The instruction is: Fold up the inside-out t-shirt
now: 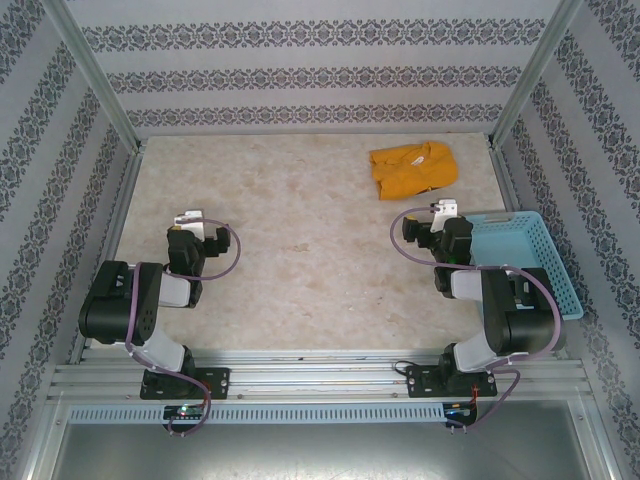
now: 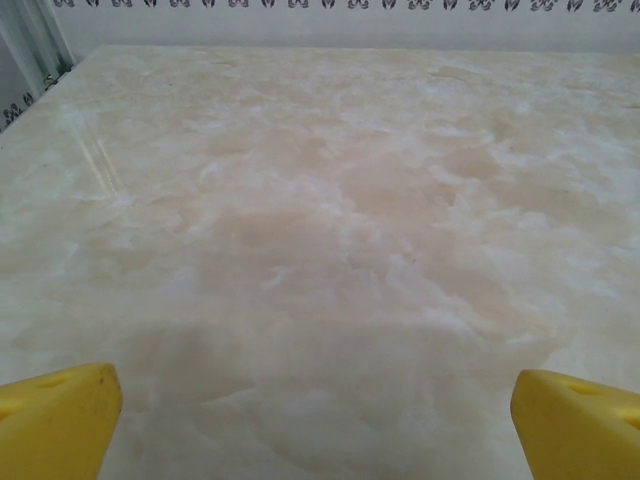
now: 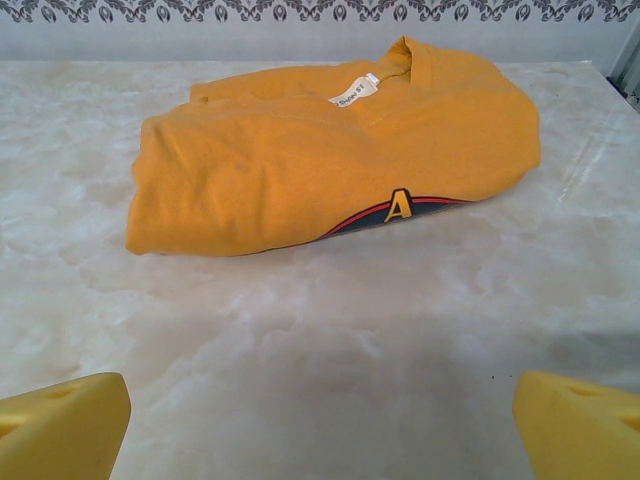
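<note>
Two arms stand at the near edge of the surface [image 1: 300, 250], a pale, beige-marbled slab with a faint sheen. You see it enclosed on three sides by walls [image 1: 300, 80] papered in white with dark bands of floral ornament. Aluminium posts [image 1: 98, 85] rise at the far corners, and a slotted aluminium rail [image 1: 320, 378] carries both bases.

Left tool [image 2: 318, 425]: open. Its yellow fingers [image 2: 55, 420] sit wide apart at the lower corners of the left wrist view, with bare marbled surface between and ahead of them.

Right tool [image 3: 320, 425]: likewise open, holding nothing, and directed at the inside-out t-shirt [image 3: 330, 160].

You find the shirt in the far right part of the surface, near the back wall, ahead of the right tool and not touching it. It lies as a compact mustard-orange bundle, folded over on itself. A white tag [image 3: 355, 93] shows at the neckline, and a strip of dark print with a letter A [image 3: 399, 205] peeks from the lower edge.

A light-blue basket [image 1: 540, 255] sits at the right edge of the surface, just beside the right arm and nearer the bases than the shirt.
</note>
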You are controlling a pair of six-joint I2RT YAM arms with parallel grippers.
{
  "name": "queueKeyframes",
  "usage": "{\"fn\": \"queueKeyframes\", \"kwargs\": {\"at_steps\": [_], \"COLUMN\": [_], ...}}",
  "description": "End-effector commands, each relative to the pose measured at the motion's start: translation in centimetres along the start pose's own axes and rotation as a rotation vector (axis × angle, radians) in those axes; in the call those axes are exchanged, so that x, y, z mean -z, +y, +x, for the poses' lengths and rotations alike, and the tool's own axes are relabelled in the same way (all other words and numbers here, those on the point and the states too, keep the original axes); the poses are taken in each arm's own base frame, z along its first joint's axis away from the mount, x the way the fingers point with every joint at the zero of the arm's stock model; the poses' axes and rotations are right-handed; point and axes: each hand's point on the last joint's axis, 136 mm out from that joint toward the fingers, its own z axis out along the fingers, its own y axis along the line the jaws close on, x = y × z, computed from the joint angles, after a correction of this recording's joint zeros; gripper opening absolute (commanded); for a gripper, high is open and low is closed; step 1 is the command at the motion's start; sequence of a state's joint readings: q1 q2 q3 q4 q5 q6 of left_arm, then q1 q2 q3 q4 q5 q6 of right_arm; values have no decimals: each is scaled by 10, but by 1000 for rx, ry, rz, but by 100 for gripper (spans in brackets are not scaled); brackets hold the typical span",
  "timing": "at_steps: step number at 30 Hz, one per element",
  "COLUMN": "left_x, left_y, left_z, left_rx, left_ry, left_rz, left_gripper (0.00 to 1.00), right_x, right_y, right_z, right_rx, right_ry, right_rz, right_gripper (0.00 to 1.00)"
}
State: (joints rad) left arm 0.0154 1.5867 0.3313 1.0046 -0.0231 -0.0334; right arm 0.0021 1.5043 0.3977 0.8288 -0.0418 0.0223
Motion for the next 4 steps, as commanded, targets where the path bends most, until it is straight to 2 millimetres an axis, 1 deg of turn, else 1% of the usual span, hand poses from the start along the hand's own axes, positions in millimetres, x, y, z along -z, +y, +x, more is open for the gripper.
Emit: {"fn": "queueKeyframes", "kwargs": {"at_steps": [1,4], "left_x": [2,2], "left_y": [7,8], "left_z": [-9,-9], "left_rx": [26,28], "left_ry": [-42,-46], "left_rz": [-27,-29], "left_gripper": [100,100], "right_x": [0,1], "right_y": [-2,-6], "right_z": [-7,-7], "right_rx": [6,0], "right_ry": [-35,-39], "right_rz": [16,40], "right_gripper": [98,98]}}
